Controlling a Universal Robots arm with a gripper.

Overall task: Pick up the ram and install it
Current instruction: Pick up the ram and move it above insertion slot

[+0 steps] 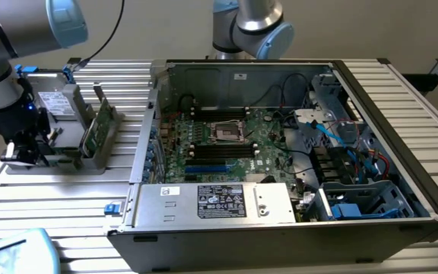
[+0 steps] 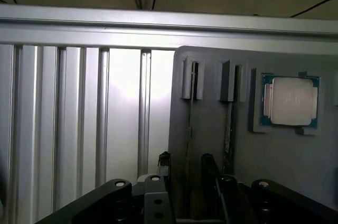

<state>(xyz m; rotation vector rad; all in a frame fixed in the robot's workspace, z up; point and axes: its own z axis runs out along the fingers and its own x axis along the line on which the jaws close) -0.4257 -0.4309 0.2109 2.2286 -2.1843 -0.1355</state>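
Observation:
In the wrist view the ram (image 2: 189,123) stands on edge in a slot of the grey holder (image 2: 206,76) and shows as a thin dark line. My gripper (image 2: 185,165) hangs just above it, open, with one black finger (image 2: 164,161) on each side of the stick and a gap to both. In the exterior view the gripper (image 1: 21,155) sits low at the holder's (image 1: 82,162) end, on that view's left. The open computer case (image 1: 280,171) with its motherboard (image 1: 227,142) lies to the exterior view's right of the holder.
A second green card edge (image 2: 228,129) stands in the neighbouring slot, and the square silver CPU (image 2: 291,101) lies in a recess beyond it. The taller green card with a metal bracket (image 1: 93,123) stands upright in the holder. A slatted aluminium table (image 1: 52,200) carries everything.

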